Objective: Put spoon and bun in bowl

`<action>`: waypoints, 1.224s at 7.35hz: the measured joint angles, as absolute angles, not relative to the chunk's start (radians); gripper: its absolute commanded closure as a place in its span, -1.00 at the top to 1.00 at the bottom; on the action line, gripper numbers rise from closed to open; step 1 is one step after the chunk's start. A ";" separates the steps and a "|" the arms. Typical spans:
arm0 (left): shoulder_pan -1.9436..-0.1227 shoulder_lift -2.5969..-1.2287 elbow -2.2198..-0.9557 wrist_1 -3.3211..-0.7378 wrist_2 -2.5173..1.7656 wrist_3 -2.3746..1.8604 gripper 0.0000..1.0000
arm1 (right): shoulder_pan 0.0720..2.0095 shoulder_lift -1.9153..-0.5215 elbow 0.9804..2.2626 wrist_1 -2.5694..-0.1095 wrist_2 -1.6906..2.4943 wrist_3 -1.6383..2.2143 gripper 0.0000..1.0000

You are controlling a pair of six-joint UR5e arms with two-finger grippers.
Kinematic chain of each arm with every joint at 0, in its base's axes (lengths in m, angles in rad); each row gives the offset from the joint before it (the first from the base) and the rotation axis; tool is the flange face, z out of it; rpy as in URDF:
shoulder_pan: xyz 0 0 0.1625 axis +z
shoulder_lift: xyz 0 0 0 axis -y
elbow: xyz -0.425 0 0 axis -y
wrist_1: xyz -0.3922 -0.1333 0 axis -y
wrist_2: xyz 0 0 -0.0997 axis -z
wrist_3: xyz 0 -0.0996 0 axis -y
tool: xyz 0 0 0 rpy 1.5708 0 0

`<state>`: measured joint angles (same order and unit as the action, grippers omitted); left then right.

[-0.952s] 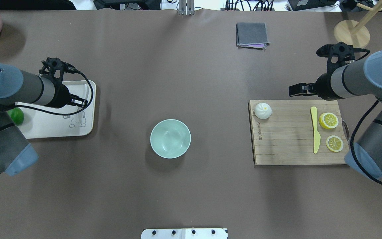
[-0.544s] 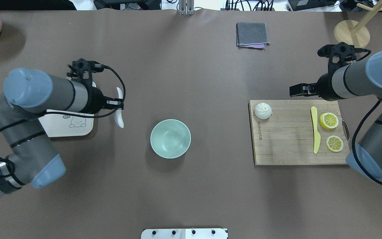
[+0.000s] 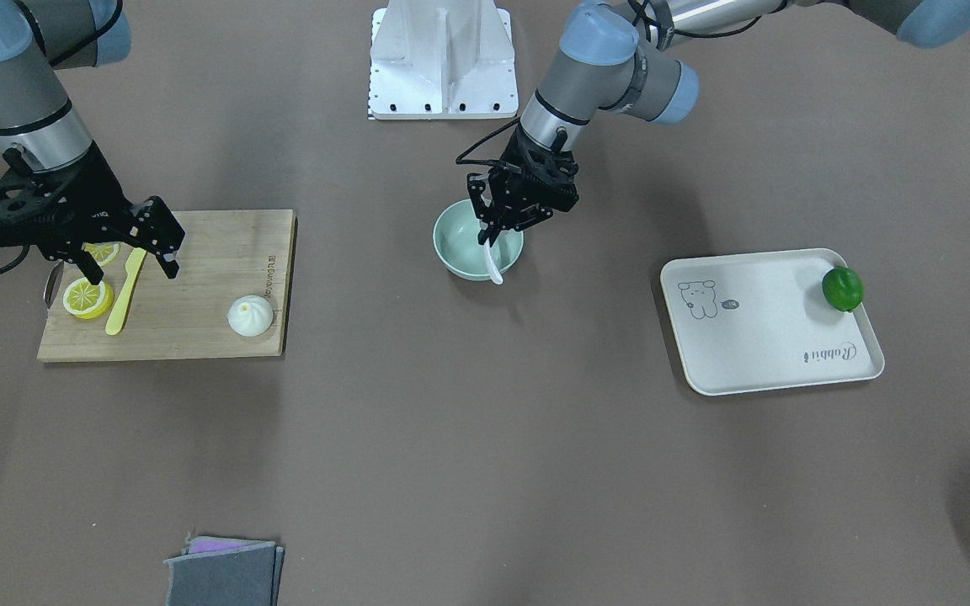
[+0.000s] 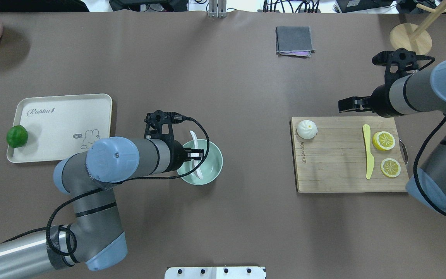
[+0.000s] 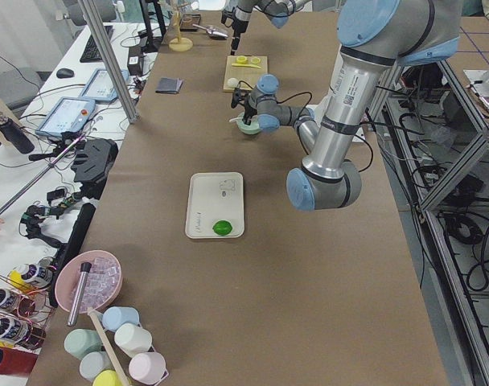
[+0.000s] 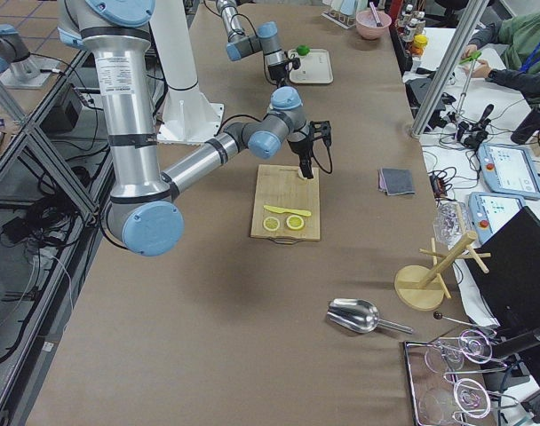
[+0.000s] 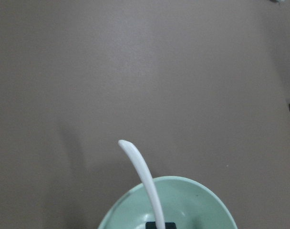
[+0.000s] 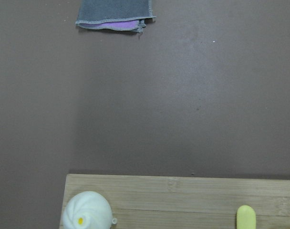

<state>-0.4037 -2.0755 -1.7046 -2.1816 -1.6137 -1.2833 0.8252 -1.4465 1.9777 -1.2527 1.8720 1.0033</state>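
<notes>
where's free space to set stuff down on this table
Bare table between the bowl and the cutting board, and from bowl to grey cloth. The tray is free but for the lime. Crowded: the board's end with knife and lemon slices.

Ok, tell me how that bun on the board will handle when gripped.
The bun looks small and puffy, so it is probably light and squashable. Its smooth dome may squirt out of a pinch or roll across the flat cutting board.
</notes>
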 measured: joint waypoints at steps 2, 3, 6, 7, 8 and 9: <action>-0.400 -2.077 -1.703 -2.181 -1.605 -1.284 -0.98 | 0.825 -1.447 1.978 -1.253 1.872 1.003 1.00; -0.400 -2.076 -1.702 -2.180 -1.604 -1.283 0.96 | 0.825 -1.447 1.978 -1.253 1.871 1.003 1.00; -0.400 -2.073 -1.683 -2.183 -1.572 -1.264 0.97 | 0.825 -1.446 1.978 -1.253 1.873 1.003 1.00; -0.417 -2.072 -1.688 -2.180 -1.576 -1.215 0.97 | 0.823 -1.442 1.978 -1.254 1.874 1.004 1.00; -0.471 -2.067 -1.692 -2.178 -1.637 -1.154 0.97 | 0.821 -1.438 1.979 -1.257 1.875 1.016 1.00; -0.562 -2.049 -1.692 -2.177 -1.758 -1.098 0.97 | 0.814 -1.428 1.979 -1.261 1.875 1.049 1.00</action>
